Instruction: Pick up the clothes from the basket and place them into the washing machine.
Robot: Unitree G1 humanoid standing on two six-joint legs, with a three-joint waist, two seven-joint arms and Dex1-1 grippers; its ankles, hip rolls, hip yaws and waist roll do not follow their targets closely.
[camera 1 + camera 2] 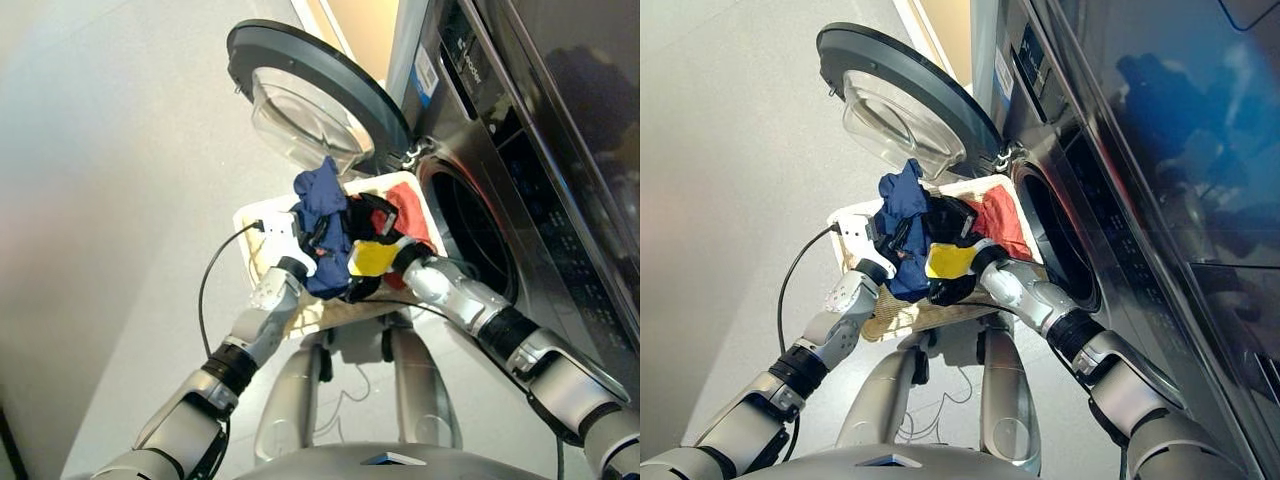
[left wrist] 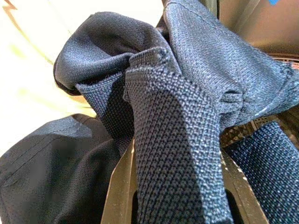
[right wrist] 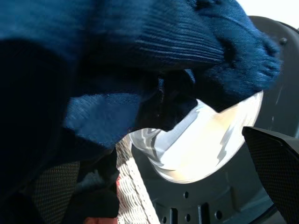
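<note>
- Navy garment (image 1: 322, 225): bunched and lifted above the basket (image 1: 262, 214), with one end rising toward the open door (image 1: 310, 95) and the rest hanging down between the two grippers
- Left gripper (image 1: 300, 238): closed on the navy garment; in the left wrist view the knit cloth (image 2: 173, 140) is pinched between its two fingers and drapes over them
- Right gripper (image 1: 352, 232): just beside the left one, pressed into the same bunch of navy cloth; one black finger (image 3: 275, 163) shows free at the side in the right wrist view, the other is covered by fabric, so whether it is apart or together cannot be told
- Black garment (image 2: 51, 172): lying in the basket under the lifted navy one
- Coral red garment (image 1: 412, 218): lying at the end of the basket nearest the washing machine (image 1: 520, 200)
- Basket: in front of the machine, up at the round drum mouth (image 1: 470, 235)
- Door: swung fully open to the robot's left of the drum mouth, its clear bowl (image 3: 196, 149) facing the basket
</note>
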